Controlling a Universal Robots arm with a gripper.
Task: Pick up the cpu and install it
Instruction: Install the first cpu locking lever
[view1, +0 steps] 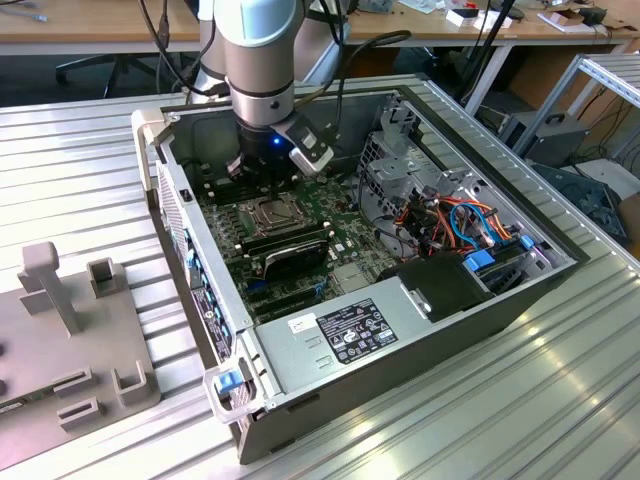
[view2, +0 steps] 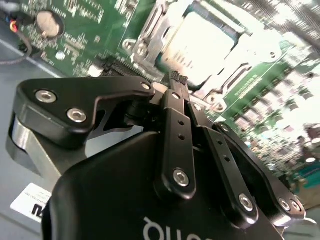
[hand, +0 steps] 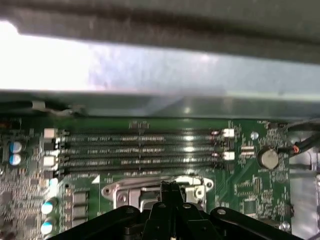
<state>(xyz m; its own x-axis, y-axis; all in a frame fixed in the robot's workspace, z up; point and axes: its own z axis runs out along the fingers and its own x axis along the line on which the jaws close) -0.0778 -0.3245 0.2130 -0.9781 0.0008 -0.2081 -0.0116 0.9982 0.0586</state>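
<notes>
The cpu (view2: 204, 44) lies flat in the motherboard socket, its silver-grey top bright inside the metal socket frame (view2: 150, 30). My gripper (view2: 178, 79) hangs just over the edge of that socket, its black fingers pressed together with nothing between them. In the first wrist view the gripper (hand: 169, 187) points at the socket frame (hand: 116, 190), with the memory slots (hand: 140, 150) beyond it. In the exterior view the arm (view1: 255, 60) reaches down into the open computer case (view1: 420, 330), and the gripper (view1: 262, 178) is right above the socket (view1: 272, 211).
Black memory sticks (view1: 290, 250) sit beside the socket. The case also holds a power supply (view1: 345, 335), a drive cage (view1: 395, 165) and orange and blue cables (view1: 460, 225). A grey fixture plate (view1: 70, 350) lies at the exterior view's left.
</notes>
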